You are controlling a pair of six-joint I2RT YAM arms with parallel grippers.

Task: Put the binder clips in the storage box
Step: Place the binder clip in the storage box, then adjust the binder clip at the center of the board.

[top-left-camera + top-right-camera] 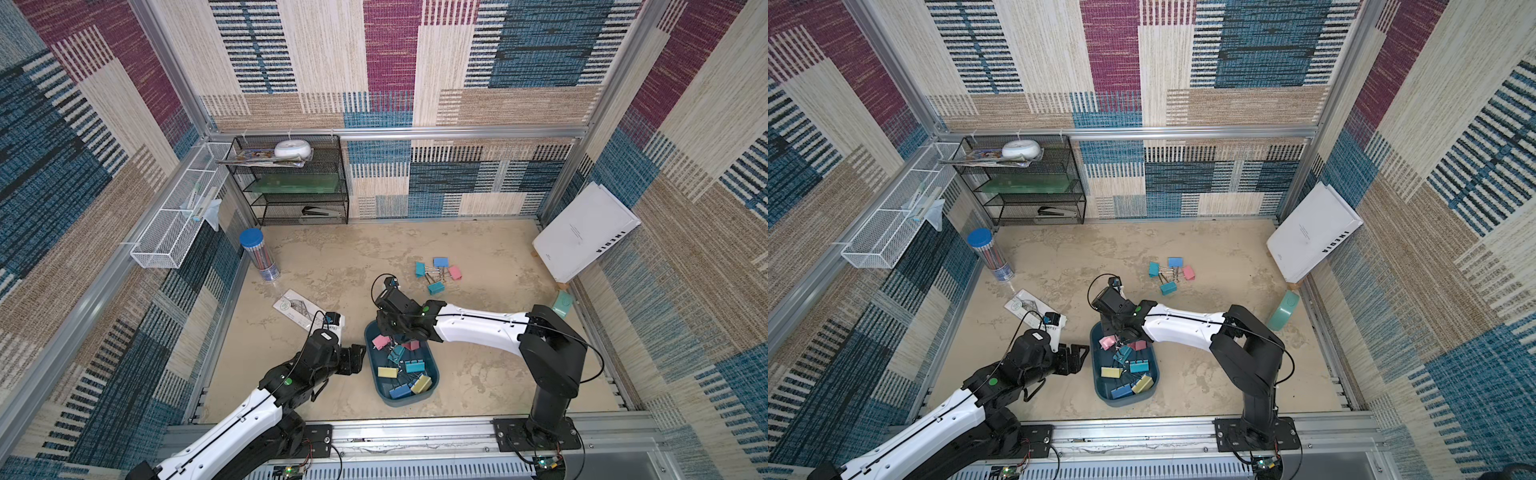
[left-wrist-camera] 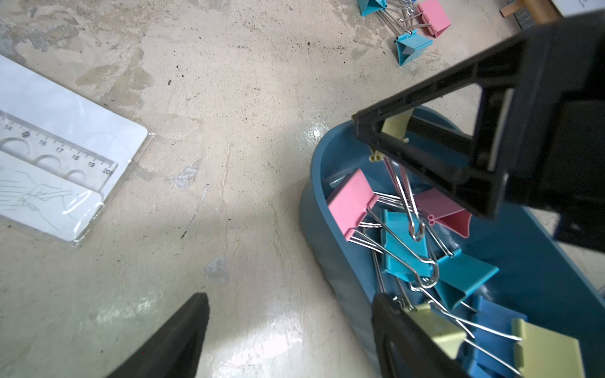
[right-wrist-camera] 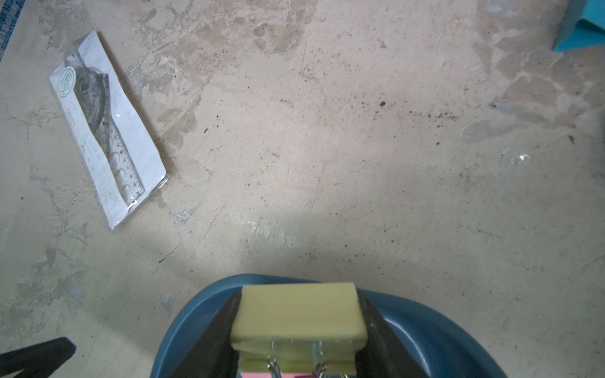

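Note:
The storage box (image 1: 371,374) (image 1: 1096,376) is a dark teal tray near the table's front middle, and several pink, teal, yellow and blue binder clips (image 1: 414,366) (image 2: 404,252) lie in it. Several more binder clips (image 1: 436,272) (image 1: 1170,272) lie in a cluster on the table behind it. My right gripper (image 3: 298,322) (image 1: 392,330) hangs over the box's far end, shut on a yellow binder clip (image 3: 296,304) (image 2: 394,126) whose wire handles hang down. Beside the box's left rim my left gripper (image 2: 291,296) (image 1: 355,359) stands open and holds nothing.
A packaged ruler (image 1: 297,309) (image 3: 108,131) lies left of the box. A pencil tube (image 1: 259,259), a black mesh shelf (image 1: 291,178) and a white wire basket (image 1: 178,216) stand at the back left. A white book (image 1: 586,232) and a mint ring (image 1: 563,304) are at the right wall.

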